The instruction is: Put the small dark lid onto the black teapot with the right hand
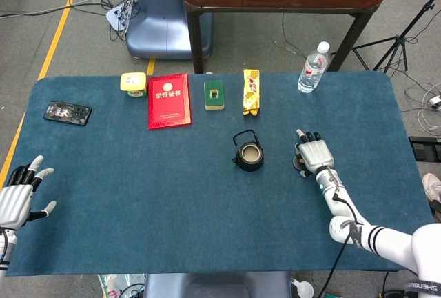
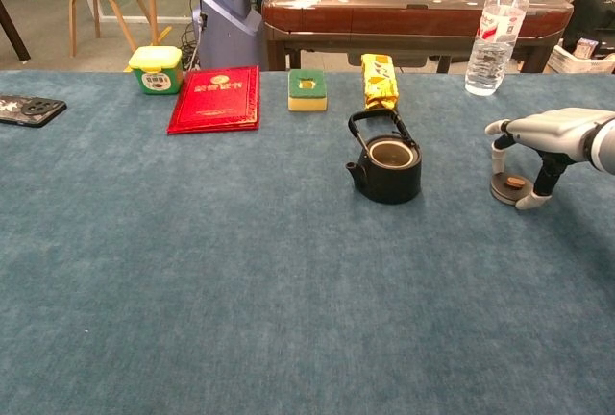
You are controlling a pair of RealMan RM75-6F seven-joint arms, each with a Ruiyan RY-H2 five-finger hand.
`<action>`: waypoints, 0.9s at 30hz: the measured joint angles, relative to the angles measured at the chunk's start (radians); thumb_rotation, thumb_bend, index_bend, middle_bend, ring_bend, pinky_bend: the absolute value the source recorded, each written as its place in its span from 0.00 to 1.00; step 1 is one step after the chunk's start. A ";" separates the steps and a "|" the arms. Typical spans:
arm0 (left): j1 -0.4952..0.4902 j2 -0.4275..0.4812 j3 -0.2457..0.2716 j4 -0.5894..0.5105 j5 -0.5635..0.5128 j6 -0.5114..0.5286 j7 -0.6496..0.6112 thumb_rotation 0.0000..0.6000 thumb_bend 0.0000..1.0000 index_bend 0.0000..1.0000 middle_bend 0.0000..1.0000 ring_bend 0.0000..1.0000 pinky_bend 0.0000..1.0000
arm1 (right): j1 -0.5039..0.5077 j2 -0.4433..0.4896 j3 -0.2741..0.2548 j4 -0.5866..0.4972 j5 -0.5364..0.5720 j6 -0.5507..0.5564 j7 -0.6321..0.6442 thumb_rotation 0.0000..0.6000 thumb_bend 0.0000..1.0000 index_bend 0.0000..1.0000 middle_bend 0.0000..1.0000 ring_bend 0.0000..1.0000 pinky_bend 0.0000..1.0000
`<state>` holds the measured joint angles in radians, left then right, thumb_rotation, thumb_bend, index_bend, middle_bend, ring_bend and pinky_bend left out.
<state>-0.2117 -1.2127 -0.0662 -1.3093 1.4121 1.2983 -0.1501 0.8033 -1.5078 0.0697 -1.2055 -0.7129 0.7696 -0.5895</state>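
The black teapot (image 1: 249, 154) (image 2: 389, 160) stands open-topped at the middle of the blue table, its handle upright. The small dark lid (image 2: 509, 187) (image 1: 300, 162) lies on the cloth to the teapot's right. My right hand (image 1: 315, 153) (image 2: 550, 134) arches over the lid, palm down. Its thumb presses the lid's right edge and a finger its left side. In the head view the hand hides most of the lid. My left hand (image 1: 17, 198) hovers over the table's near left corner with its fingers spread and nothing in it.
Along the far edge stand a water bottle (image 1: 313, 68) (image 2: 495, 16), a yellow snack pack (image 1: 251, 91), a green box (image 1: 214, 94), a red booklet (image 1: 169, 100) and a yellow container (image 1: 133, 83). A phone (image 1: 67, 113) lies far left. A wooden table stands behind.
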 measured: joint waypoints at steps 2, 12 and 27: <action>0.000 -0.001 0.000 0.003 0.002 0.002 -0.003 1.00 0.26 0.20 0.00 0.00 0.00 | 0.001 0.000 0.000 -0.001 -0.002 0.001 0.001 1.00 0.21 0.39 0.00 0.00 0.00; 0.004 -0.002 0.000 0.004 -0.002 0.004 0.000 1.00 0.26 0.20 0.00 0.00 0.00 | -0.001 0.019 0.003 -0.037 -0.014 0.018 0.008 1.00 0.21 0.39 0.00 0.00 0.00; 0.016 0.034 -0.008 -0.049 -0.008 0.029 0.018 1.00 0.26 0.20 0.00 0.00 0.00 | 0.002 0.118 0.015 -0.230 -0.019 0.100 -0.031 1.00 0.21 0.39 0.00 0.00 0.00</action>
<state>-0.1957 -1.1787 -0.0740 -1.3579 1.4037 1.3277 -0.1323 0.8056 -1.3898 0.0843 -1.4350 -0.7316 0.8696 -0.6209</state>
